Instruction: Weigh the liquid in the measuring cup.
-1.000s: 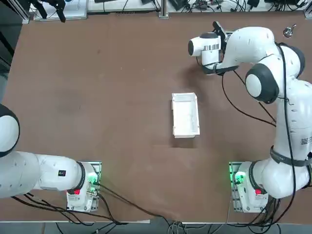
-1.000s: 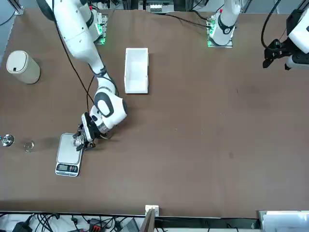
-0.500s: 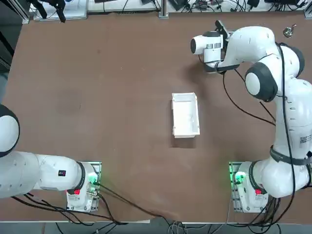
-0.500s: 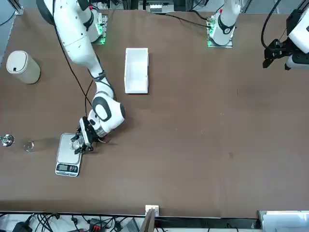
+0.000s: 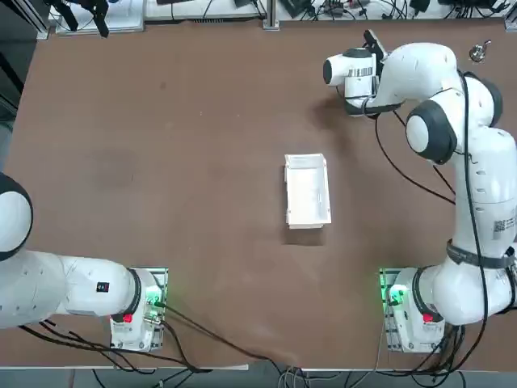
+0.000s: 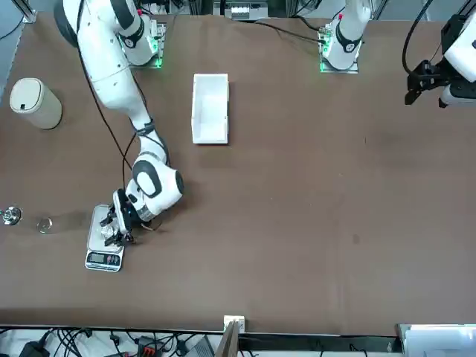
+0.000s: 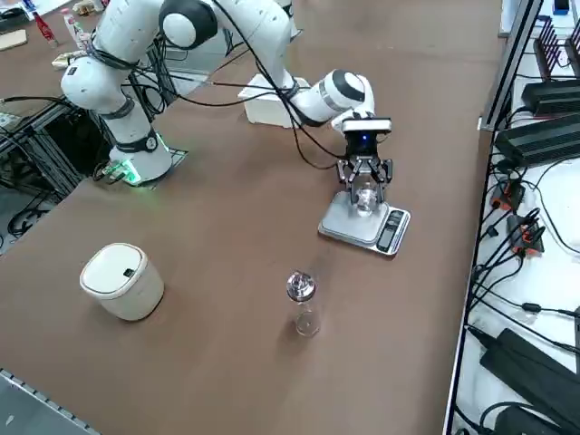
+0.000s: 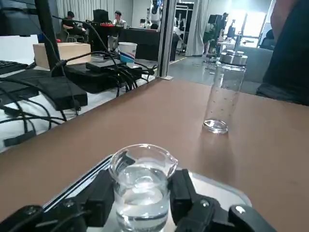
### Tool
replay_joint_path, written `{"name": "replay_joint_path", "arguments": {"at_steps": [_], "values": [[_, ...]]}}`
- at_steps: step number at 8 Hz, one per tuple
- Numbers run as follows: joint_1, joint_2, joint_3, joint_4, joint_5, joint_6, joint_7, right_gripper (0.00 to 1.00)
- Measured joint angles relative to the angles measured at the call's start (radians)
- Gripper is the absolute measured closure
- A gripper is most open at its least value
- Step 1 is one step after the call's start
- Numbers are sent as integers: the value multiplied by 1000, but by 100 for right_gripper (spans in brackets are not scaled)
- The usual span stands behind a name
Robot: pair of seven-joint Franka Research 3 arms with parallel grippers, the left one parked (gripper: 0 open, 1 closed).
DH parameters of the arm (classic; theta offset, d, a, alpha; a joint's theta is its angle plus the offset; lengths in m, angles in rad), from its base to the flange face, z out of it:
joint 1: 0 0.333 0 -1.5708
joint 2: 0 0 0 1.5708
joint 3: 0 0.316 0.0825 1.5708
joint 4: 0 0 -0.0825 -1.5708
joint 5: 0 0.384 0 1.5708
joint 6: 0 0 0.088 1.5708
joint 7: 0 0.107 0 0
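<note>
The measuring cup (image 8: pixel 141 193), part-filled with clear liquid, is clamped between the fingers of the right gripper (image 7: pixel 364 192) over the platform of the scale (image 6: pixel 103 239). Contact between cup base and platform cannot be confirmed; the base is cut off in the wrist view.

Risks, as judged: liquid could be spilled if the cup is released while tilted or not fully seated; a false reading would be given if the fingers stay touching the cup.

The scale's display cannot be read. In the top view the scale and cup are hidden under the arm. A clear bottle (image 7: pixel 303 305) is seen near the scale on the tabletop (image 6: pixel 312 186).
</note>
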Motion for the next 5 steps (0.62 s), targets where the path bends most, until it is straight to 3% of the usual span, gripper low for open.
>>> {"name": "replay_joint_path", "arguments": {"at_steps": [3,4,5], "values": [[-21,6,0,8,-4,5,0,37],[-20,7,1,8,-2,5,0,33],[-19,7,2,8,2,5,0,24]]}}
